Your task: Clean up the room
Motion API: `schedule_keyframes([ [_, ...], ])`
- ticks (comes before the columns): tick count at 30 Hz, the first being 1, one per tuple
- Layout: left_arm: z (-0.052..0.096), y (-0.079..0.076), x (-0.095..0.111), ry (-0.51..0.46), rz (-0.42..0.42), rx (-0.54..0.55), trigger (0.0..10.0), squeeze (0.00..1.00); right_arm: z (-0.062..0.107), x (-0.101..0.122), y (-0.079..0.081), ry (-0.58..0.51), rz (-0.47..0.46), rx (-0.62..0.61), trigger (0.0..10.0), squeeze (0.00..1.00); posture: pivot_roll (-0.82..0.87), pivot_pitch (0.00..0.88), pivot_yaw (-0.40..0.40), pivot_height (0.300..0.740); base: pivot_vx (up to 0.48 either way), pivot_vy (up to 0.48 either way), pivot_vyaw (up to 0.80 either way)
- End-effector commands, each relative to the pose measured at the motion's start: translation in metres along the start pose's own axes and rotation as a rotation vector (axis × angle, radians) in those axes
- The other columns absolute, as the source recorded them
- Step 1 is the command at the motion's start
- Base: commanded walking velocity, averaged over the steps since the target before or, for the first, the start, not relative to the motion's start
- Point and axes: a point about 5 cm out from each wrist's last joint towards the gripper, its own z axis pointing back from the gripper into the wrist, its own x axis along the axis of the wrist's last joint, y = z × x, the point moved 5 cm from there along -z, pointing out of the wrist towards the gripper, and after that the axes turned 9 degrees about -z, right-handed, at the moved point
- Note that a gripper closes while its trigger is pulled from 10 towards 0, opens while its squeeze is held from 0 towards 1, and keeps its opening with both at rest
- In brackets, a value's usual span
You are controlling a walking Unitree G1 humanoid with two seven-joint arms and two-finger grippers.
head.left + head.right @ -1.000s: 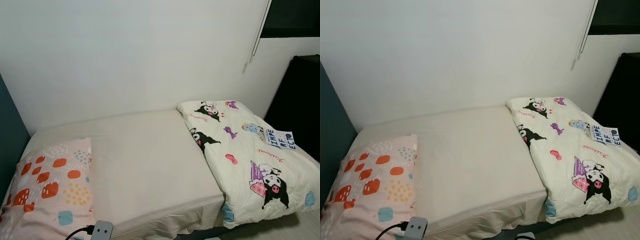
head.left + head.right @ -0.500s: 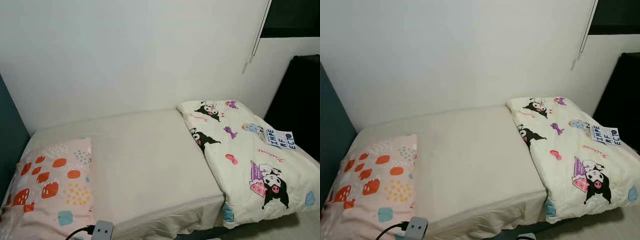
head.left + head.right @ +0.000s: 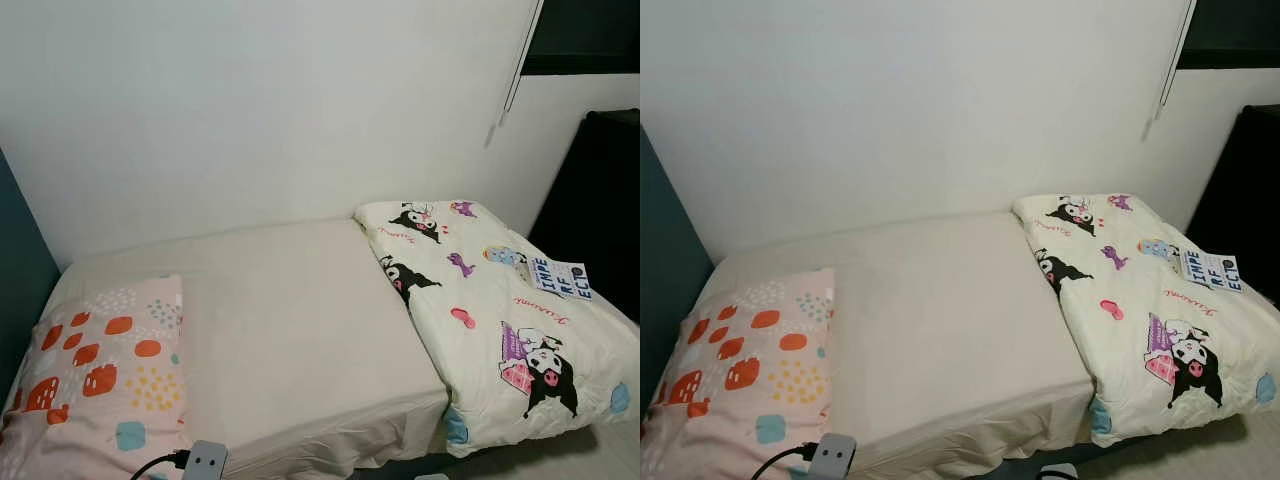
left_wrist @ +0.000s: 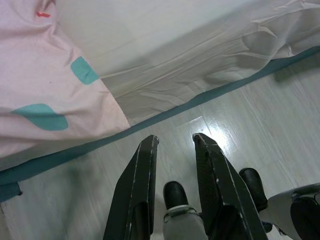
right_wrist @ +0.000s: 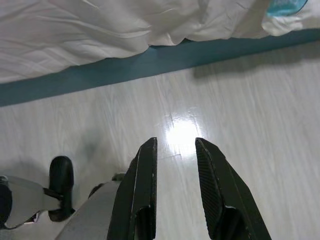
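A single bed [image 3: 290, 330] stands lengthwise against a white wall [image 3: 260, 110], its long axis running across the head views from the robot's left to its right, covered in a plain cream fitted sheet that hangs in creases over the near edge. At the left end lies a pink pillow [image 3: 100, 370] printed with orange blobs, dotted clusters and teal patches, its long side pointing from the wall toward the near edge. At the right end a folded cream quilt [image 3: 500, 330] with black-and-white cartoon characters, purple figures and pink hearts lies across the mattress, its long axis angled from the wall down toward the near right corner, where it droops over the side. A small white card with dark block lettering [image 3: 558, 277] rests on the quilt near its far right edge. The grey left wrist camera with a black cable [image 3: 203, 461] is held in front of the bed's near edge, just beside the pillow. The left gripper [image 4: 175, 141] hangs over pale wood-look floor [image 4: 260, 110] near the bed's teal base, fingers parted a little and holding nothing. The right gripper [image 5: 175, 142] hangs likewise above the floor, fingers slightly apart and empty.
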Motion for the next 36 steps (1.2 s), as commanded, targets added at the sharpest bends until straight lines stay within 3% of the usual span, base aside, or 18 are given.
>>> schedule_keyframes([
  [1, 0.0, 0.003, 0.0, -0.004, -0.025, 0.001, 10.0, 0.0, 0.001, 0.0, 0.0, -0.003, -0.048, 0.009, 10.0, 0.0, 0.02, 0.05, -0.04, 0.74, 0.0, 0.0, 0.0],
  [8, -0.001, 0.003, 0.008, -0.041, 0.012, 0.004, 10.0, 0.0, 0.0, 0.002, -0.004, -0.015, -0.037, -0.008, 10.0, 0.0, 0.02, 0.048, -0.041, 0.74, 0.0, 0.0, 0.0],
  [11, -0.001, -0.008, 0.019, -0.095, 0.052, -0.038, 10.0, 0.0, 0.0, 0.008, -0.011, -0.048, -0.055, -0.052, 10.0, 0.0, 0.01, 0.05, -0.044, 0.74, 0.0, 0.0, 0.0],
  [15, -0.001, -0.013, 0.024, -0.121, 0.034, -0.052, 10.0, 0.0, 0.0, 0.018, -0.018, -0.095, -0.081, -0.08, 10.0, 0.0, 0.01, 0.052, -0.043, 0.74, 0.0, 0.0, 0.0],
  [18, -0.002, -0.007, 0.022, -0.104, 0.001, 0.005, 10.0, 0.0, 0.002, 0.029, -0.029, -0.154, -0.096, -0.129, 10.0, 0.0, 0.01, 0.046, -0.043, 0.74, 0.0, 0.0, 0.0],
  [20, -0.007, -0.007, 0.026, -0.08, 0.032, 0.004, 10.0, 0.0, -0.002, 0.041, -0.015, -0.184, -0.131, -0.061, 10.0, 0.0, 0.0, 0.053, -0.038, 0.74, 0.0, 0.0, 0.0],
  [21, -0.007, -0.007, 0.026, -0.08, 0.032, 0.004, 10.0, 0.0, -0.002, 0.041, -0.015, -0.184, -0.131, -0.061, 10.0, 0.0, 0.0, 0.053, -0.038, 0.74, 0.0, 0.0, 0.0],
  [22, -0.009, -0.012, 0.028, -0.071, 0.043, -0.028, 10.0, 0.0, -0.006, 0.045, -0.001, -0.172, -0.145, -0.006, 10.0, 0.0, 0.0, 0.046, -0.031, 0.74, 0.0, 0.0, 0.0],
  [23, -0.009, -0.012, 0.028, -0.071, 0.043, -0.028, 10.0, 0.0, -0.006, 0.045, -0.001, -0.172, -0.145, -0.006, 10.0, 0.0, 0.0, 0.046, -0.031, 0.74, 0.0, 0.0, 0.0],
  [26, -0.007, -0.015, 0.023, -0.059, 0.032, -0.057, 10.0, 0.0, -0.007, 0.029, -0.002, -0.077, -0.075, -0.025, 10.0, 0.0, 0.0, 0.049, -0.032, 0.74, 0.0, 0.0, 0.0],
  [31, -0.005, -0.013, 0.016, -0.047, -0.016, -0.067, 10.0, 0.0, -0.007, 0.019, -0.003, -0.021, -0.028, -0.031, 10.0, 0.0, 0.0, 0.049, -0.037, 0.74, 0.0, 0.0, 0.0],
  [36, 0.0, -0.001, 0.0, 0.002, -0.055, -0.052, 10.0, 0.0, -0.001, -0.001, -0.003, 0.028, 0.055, -0.002, 10.0, 0.0, 0.02, 0.06, -0.041, 0.74, 0.0, 0.0, 0.0],
])
